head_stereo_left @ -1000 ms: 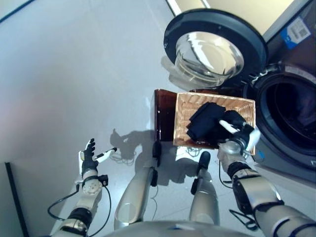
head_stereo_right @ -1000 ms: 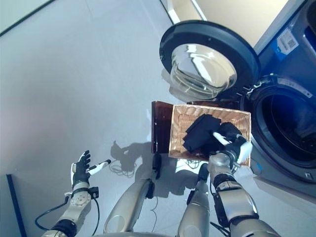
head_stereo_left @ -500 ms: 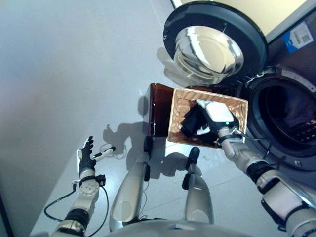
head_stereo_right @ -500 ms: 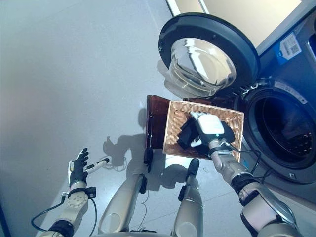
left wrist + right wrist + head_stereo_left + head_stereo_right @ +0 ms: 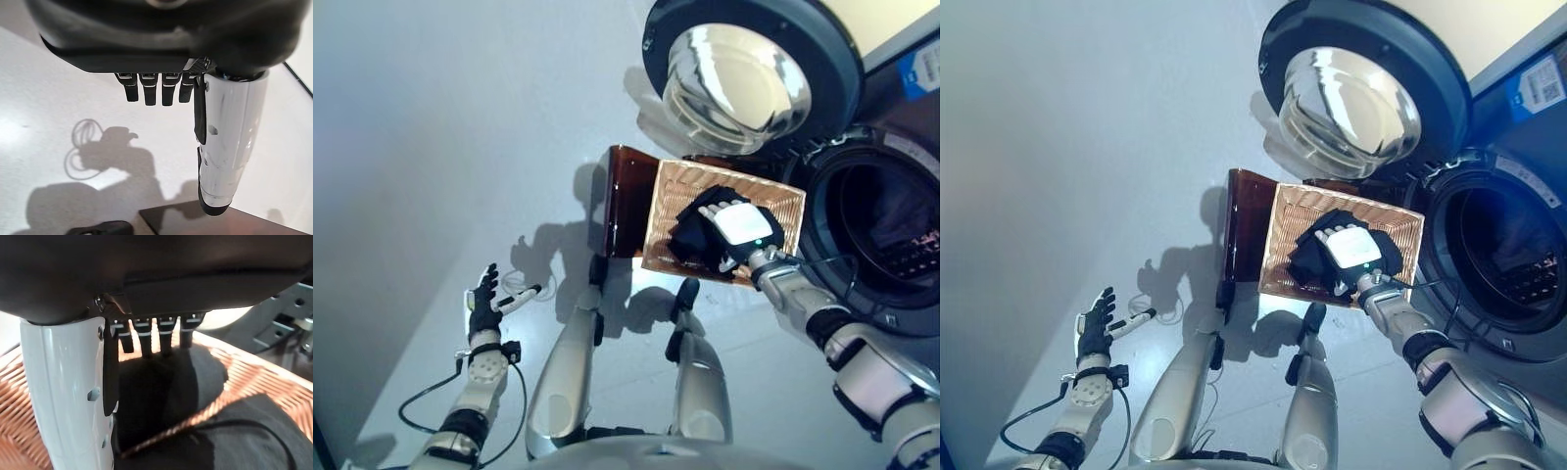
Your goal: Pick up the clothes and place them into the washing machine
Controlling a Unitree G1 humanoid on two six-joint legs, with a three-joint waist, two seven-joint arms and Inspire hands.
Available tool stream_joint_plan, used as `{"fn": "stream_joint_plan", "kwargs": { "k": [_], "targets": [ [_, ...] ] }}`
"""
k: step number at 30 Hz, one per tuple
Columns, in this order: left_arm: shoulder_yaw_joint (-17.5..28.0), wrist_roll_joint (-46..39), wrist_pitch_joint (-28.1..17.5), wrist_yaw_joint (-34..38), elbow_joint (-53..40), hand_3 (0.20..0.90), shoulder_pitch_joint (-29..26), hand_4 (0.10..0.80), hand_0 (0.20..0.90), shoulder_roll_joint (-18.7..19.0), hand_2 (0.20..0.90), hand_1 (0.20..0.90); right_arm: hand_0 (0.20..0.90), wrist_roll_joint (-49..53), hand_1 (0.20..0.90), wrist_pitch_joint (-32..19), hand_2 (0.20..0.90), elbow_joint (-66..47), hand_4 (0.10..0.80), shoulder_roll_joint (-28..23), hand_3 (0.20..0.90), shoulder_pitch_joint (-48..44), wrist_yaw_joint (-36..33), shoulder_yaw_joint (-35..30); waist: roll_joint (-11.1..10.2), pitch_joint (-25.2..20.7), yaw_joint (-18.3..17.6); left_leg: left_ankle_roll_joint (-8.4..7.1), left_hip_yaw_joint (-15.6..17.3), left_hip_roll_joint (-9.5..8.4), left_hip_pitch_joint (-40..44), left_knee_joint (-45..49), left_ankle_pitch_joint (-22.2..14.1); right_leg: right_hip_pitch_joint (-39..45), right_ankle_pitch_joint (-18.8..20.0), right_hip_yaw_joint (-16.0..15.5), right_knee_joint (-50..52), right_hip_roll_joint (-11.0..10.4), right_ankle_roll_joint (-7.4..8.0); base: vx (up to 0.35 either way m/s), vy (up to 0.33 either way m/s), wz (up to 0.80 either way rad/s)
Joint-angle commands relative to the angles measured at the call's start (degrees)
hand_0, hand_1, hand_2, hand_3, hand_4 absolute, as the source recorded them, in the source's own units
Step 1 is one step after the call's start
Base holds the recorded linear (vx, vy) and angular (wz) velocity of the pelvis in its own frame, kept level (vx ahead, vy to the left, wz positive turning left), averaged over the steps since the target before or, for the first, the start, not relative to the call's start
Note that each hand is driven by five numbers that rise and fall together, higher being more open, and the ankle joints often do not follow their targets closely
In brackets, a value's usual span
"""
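Clothes (image 5: pixel 1317 262) in basket (image 5: pixel 1285 227) (R hand (image 5: pixel 1351 248) over)

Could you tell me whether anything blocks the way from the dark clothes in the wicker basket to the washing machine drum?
Nothing visible does. The round door is swung open, the drum opening sits right beside the woven wicker basket, and the right hand is over the dark clothes.

**On the floor by the washer**

A pale grey, glossy floor (image 5: pixel 431 147) carries everything here. A dark brown stand (image 5: pixel 619 201) rests on it, just in front of the front-loading washing machine (image 5: pixel 1518 264), whose round door (image 5: pixel 749 73) hangs open above the floor. A woven wicker basket (image 5: pixel 1293 240) sits on the stand, close to the drum opening, with black clothes (image 5: pixel 690 240) heaped inside it.
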Motion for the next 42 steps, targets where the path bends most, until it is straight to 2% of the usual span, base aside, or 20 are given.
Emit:
{"fn": "stream_joint_plan", "kwargs": {
  "k": [1, 5, 11, 12, 14, 15, 16, 24, 39, 40, 41, 42],
  "targets": [
    [0.79, -0.78, -3.62, 2.71, -2.04, 0.9, 2.01, 0.8, 0.9, 3.22, 0.9, 0.9, 0.9, 1.79, 0.9, 2.82, 0.9, 1.04, 0.8, -3.39, 0.9, -3.58, -4.77, -0.35, 0.73, -2.49, 1.54, -5.1, -1.92, 0.81, -3.52, 1.77, -0.66, -2.24, -6.17, -1.02, 6.46, 2.29, -3.2, 0.0, -0.038, 0.11],
    [0.16, -1.02, -3.58, 2.98, -4.01, 0.9, 2.53, 0.8, 0.9, 3.2, 0.9, 0.9, 0.9, 2.46, 0.9, 4.25, 0.9, 3.9, 0.8, -2.11, 0.9, -5.26, -6.2, -1.04, 1.03, -1.87, 2.03, -5.12, -2.39, 0.8, -4.34, 2.17, -0.65, -3.07, -6.61, -1.58, 7.44, 2.37, -3.34, 0.012, -0.026, 0.1],
    [0.11, -0.88, -3.65, 3.63, -4.84, 0.9, 2.08, 0.8, 0.9, 3.1, 0.9, 0.9, 0.9, 3.16, 0.9, 4.83, 0.9, 2.34, 0.8, -1.76, 0.9, -6.5, -7.69, -2.02, 1.32, -1.54, 2.06, -5.03, -2.64, 0.66, -4.82, 2.77, -1.1, -3.74, -7.19, -1.53, 8.63, 2.3, -3.35, 0.056, -0.003, 0.05],
    [0.11, -0.95, -3.66, 3.68, -4.8, 0.9, 2.01, 0.8, 0.9, 3.09, 0.9, 0.9, 0.9, 3.18, 0.9, 4.86, 0.9, 2.62, 0.8, -1.49, 0.9, -6.55, -7.62, -1.95, 1.15, -1.81, 1.99, -5.28, -2.81, 0.66, -4.18, 2.99, -2.95, -3.33, -8.92, -1.12, 9.22, 2.3, -3.03, 0.12, -0.021, 0.01],
    [0.22, -1.17, -3.87, 4.03, -5.84, 0.9, 1.91, 0.8, 0.9, 3.29, 0.9, 0.9, 0.9, 3.26, 0.9, 5.25, 0.9, 3.54, 0.8, -1.05, 0.9, -7.32, -7.64, -1.57, 1.17, -1.72, 2.17, -5.25, -2.73, 0.51, -4.58, 3.27, -3.12, -3.57, -9.02, -1.13, 9.36, 2.23, -2.97, 0.029, 0.004, 0.03],
    [0.19, -1.24, -3.96, 4.03, -6.46, 0.9, 1.83, 0.8, 0.9, 3.41, 0.9, 0.9, 0.9, 3.51, 0.9, 5.32, 0.9, 4.06, 0.8, -0.87, 0.9, -7.51, -7.72, -1.75, 1.45, -1.34, 2.4, -4.96, -2.53, 0.44, -5.48, 3.19, -1.39, -4.21, -7.42, -1.68, 9.01, 2.13, -3.34, 0.024, -0.005, 0.06],
    [0.38, -1.26, -4.04, 4.13, -6.51, 0.9, 1.82, 0.8, 0.9, 3.55, 0.9, 0.9, 0.9, 3.7, 0.9, 5.43, 0.9, 4.23, 0.8, -0.92, 0.9, -8.02, -7.65, -1.67, 1.26, -1.52, 2.4, -5.26, -2.82, 0.47, -5.03, 3.37, -3.14, -3.88, -9.08, -1.32, 9.4, 2.15, -2.98, 0.018, -0.002, 0.07],
    [0.42, -1.26, -4.25, 4.84, -9.12, 0.9, 1.77, 0.8, 0.9, 3.89, 0.9, 0.9, 0.9, 4.79, 0.9, 6.38, 0.9, 6.61, 0.8, 0.26, 0.9, -8.21, -8.51, -2.89, 1.88, -0.45, 2.54, -5.28, -2.79, 0.04, -6.65, 3.76, -3.13, -5.68, -9.64, -1.33, 11.1, 2.13, -3.26, 0.02, -0.004, 0.04],
    [1.2, 0.07, -4.25, 5.01, -9.55, 0.9, 2.69, 0.8, 0.9, 4.59, 0.9, 0.9, 0.9, 4.4, 0.9, 5.75, 0.9, 4.15, 0.8, 2.12, 0.9, -6.57, -8.55, -3.62, 1.66, -1.62, 2.44, -5.05, -2.71, 0.34, -5.15, 4.17, -3.65, -4.78, -9.46, -0.58, 10.94, 2.52, -3.52, -0.025, 0.0, -0.01],
    [1.35, 0.1, -4.23, 4.92, -9.33, 0.9, 2.55, 0.8, 0.9, 4.6, 0.9, 0.9, 0.9, 4.24, 0.9, 5.75, 0.9, 4.01, 0.8, 2.08, 0.9, -6.53, -8.46, -3.79, 1.87, -1.43, 2.52, -4.8, -2.56, 0.34, -5.92, 4.16, -1.86, -5.28, -7.82, -1.03, 10.52, 2.51, -3.94, 0.0, 0.0, 0.0],
    [1.42, 0.08, -4.3, 4.85, -9.01, 0.9, 2.67, 0.8, 0.9, 4.65, 0.9, 0.9, 0.9, 4.11, 0.9, 5.73, 0.9, 4.05, 0.8, 2.14, 0.9, -6.46, -8.37, -3.73, 1.64, -1.67, 2.41, -5.09, -2.73, 0.34, -5.18, 4.54, -3.77, -4.78, -9.61, -0.53, 11.2, 2.56, -3.61, 0.0, 0.0, 0.0],
    [1.43, 0.09, -4.3, 4.85, -8.79, 0.9, 2.86, 0.8, 0.9, 4.58, 0.9, 0.9, 0.9, 4.03, 0.9, 5.71, 0.9, 4.25, 0.8, 2.37, 0.9, -6.33, -8.31, -3.72, 1.69, -1.74, 2.41, -5.07, -2.79, 0.35, -5.19, 4.48, -3.71, -4.82, -9.53, -0.46, 11.19, 2.62, -3.62, 0.08, -0.032, -0.01]
  ]
}}
